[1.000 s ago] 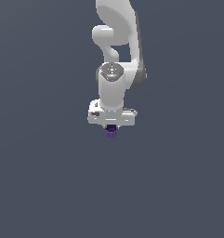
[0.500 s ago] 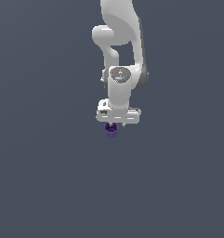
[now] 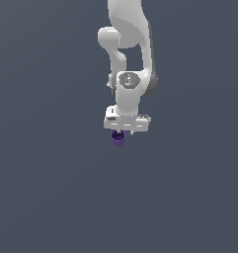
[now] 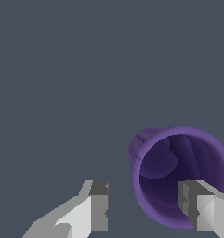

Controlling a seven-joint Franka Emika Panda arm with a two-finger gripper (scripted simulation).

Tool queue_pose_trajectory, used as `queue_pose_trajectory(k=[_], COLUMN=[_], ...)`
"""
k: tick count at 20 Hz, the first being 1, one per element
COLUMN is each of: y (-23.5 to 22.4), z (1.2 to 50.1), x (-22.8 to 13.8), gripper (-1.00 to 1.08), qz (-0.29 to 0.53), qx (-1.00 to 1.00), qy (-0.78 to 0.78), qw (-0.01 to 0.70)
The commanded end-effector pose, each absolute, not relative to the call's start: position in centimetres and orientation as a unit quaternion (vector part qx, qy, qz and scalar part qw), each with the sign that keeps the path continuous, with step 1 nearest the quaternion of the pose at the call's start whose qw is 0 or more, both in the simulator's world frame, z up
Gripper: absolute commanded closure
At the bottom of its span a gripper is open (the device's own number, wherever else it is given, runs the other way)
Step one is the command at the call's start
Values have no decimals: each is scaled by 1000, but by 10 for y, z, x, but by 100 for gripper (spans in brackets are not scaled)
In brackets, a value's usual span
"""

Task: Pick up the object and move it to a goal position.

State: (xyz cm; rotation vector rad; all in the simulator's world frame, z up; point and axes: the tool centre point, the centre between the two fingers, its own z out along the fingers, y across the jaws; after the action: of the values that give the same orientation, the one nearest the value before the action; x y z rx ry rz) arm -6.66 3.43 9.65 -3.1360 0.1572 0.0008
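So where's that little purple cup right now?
In the exterior view the purple cup hangs just under the white gripper, near the picture's middle. The wrist view shows its hollow top by one fingertip, off-centre between the fingers.

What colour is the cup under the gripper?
Purple; the cup shows best in the wrist view.

Distant exterior view facing the arm [image 3: 128, 74]; close wrist view down into shared cup [image 4: 178, 172]

Cup [image 3: 118, 139] directly below end effector [image 3: 121, 132]; wrist view: one finger [image 4: 199, 209] over cup rim, other [image 4: 92, 209] beside cup.
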Motion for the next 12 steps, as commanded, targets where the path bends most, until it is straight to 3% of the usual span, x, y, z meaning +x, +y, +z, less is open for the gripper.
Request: queue_pose_trajectory(k=[1,9,10,12], y=[34,35,35,35], z=[90,69,69,69], x=[-67,-69,-69,-69], gripper=[-20,-20,108,108], qz=[1,0,0,0], qx=[-999,-999,-999,-999], qy=[50,51,51,51], qw=[1,1,1,1])
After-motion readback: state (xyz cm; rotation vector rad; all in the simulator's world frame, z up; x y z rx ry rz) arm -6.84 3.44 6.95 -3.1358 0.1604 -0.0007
